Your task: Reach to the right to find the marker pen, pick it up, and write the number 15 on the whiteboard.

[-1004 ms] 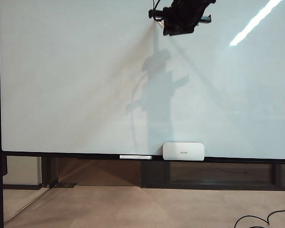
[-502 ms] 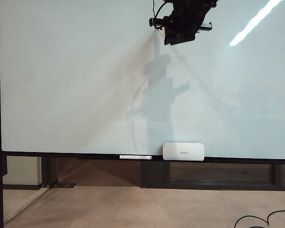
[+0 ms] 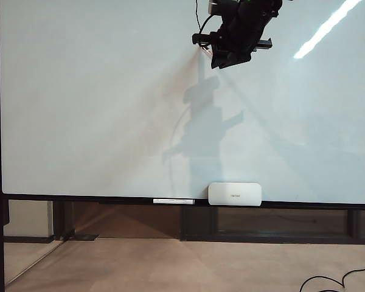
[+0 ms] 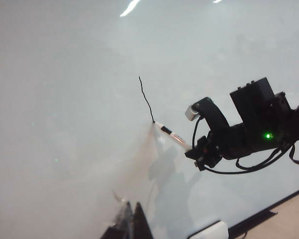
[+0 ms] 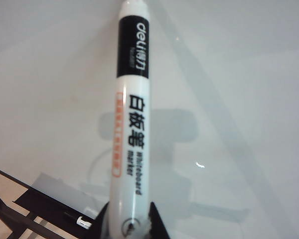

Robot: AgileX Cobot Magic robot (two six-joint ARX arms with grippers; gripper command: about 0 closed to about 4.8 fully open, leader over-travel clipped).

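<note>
Right gripper (image 4: 202, 155), 1 o'clock of whiteboard (image 3: 97, 109): pinches marker pen (image 5: 131, 129), tip pressed to board to draw the 1 (image 4: 145, 98). Left gripper (image 4: 132, 219): idle; spread unclear.

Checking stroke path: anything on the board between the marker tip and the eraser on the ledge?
Exterior view: bare whiteboard between the marker pen, held by the right gripper, and the eraser; only the arm's shadow falls there.

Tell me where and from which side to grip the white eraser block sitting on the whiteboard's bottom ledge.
Judging from the exterior view, take the eraser block across its short height, near the middle of its long body, coming straight at its front face. It stands flat against the whiteboard on the ledge, so its back cannot be reached. The right gripper, jaws shut on the marker pen, is busy; the left gripper holds nothing.
</note>
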